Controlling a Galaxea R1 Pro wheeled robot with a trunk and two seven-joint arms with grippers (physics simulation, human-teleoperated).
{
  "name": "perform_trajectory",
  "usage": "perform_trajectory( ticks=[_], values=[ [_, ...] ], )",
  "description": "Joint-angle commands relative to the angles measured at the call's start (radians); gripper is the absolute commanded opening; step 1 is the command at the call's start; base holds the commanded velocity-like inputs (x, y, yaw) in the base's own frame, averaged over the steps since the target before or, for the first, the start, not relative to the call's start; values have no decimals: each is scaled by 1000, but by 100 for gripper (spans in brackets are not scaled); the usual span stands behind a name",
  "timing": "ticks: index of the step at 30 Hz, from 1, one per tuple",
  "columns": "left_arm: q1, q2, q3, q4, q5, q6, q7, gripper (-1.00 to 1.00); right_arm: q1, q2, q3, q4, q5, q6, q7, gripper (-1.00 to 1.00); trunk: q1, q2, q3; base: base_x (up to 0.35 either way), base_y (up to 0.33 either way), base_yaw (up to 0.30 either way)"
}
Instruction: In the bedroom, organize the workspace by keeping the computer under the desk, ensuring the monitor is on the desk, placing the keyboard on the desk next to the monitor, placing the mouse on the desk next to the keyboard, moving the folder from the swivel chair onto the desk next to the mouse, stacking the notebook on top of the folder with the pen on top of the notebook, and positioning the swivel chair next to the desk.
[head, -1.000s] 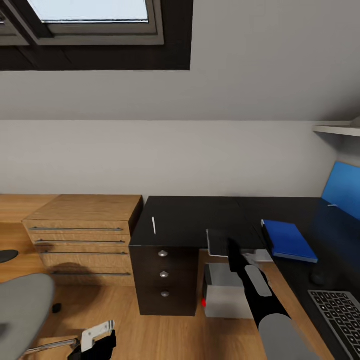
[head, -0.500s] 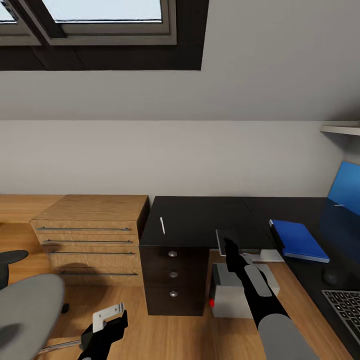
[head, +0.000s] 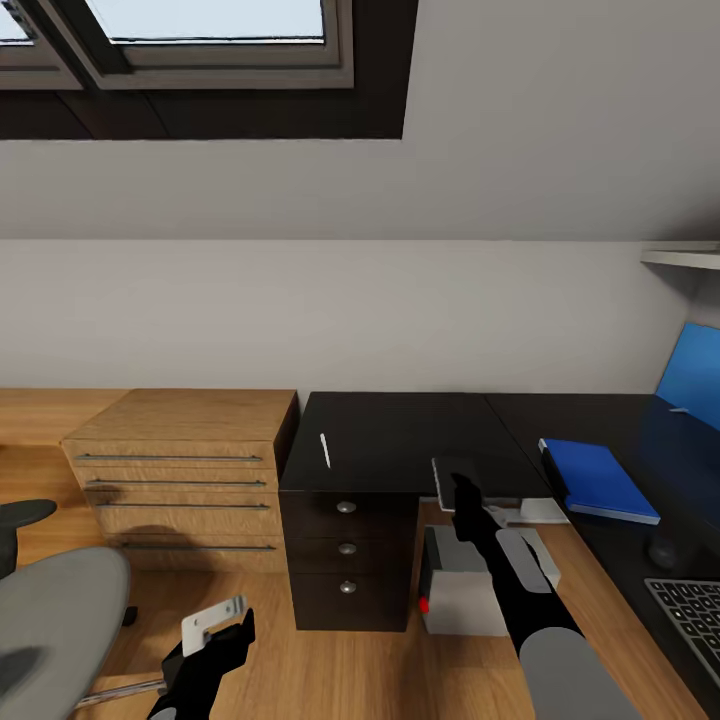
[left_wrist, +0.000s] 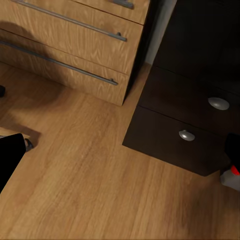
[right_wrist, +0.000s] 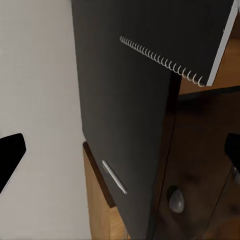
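My right fingers (head: 462, 487) are open and empty above the notebook (head: 458, 479) over the tabletop (head: 400, 430) edge — folder (head: 598, 478) beyond, pen (head: 324, 449) aside; stacking remains. Left fingers (head: 215, 625): empty.

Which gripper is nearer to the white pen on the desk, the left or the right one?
The right gripper, empty near the notebook at the desk edge beside the pen. The left gripper hangs low over the floor.
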Motion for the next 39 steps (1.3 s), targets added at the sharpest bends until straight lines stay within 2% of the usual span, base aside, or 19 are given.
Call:
perform_trajectory(
  ticks=[1, 4, 19, 27, 32, 34, 39],
  values=[
    [0, 0, 0, -3, 11, 3, 5, 100, -1, 0, -5, -2, -13, 6, -6, 100, 4, -8, -4, 0, 0, 0],
    [0, 0, -3, 0, 11, 3, 7, 100, -1, -6, -5, -3, -36, 6, -7, 100, 16, -29, -14, 0, 0, 0],
    [0, 0, -3, 1, 11, 2, 8, 100, 0, -8, -5, 2, -35, 5, -10, 100, 73, -134, -61, 0, 0, 0],
    [0, 0, -4, 2, 11, 2, 8, 100, 0, -35, -9, 33, -37, 6, -12, 100, 104, -190, -86, 0, 0, 0],
    [0, 0, -3, 2, 11, 2, 8, 100, -3, -88, -6, 125, -38, 6, -9, 100, 123, -225, -101, 0, 0, 0],
    [0, 0, -3, 2, 11, 2, 8, 100, -4, -101, -5, 142, -38, 6, -7, 100, 131, -239, -108, 0, 0, 0],
    [0, 0, -3, 2, 11, 2, 8, 100, -6, -112, -3, 155, -36, 6, -6, 100, 150, -274, -123, 0, 0, 0]
  ],
)
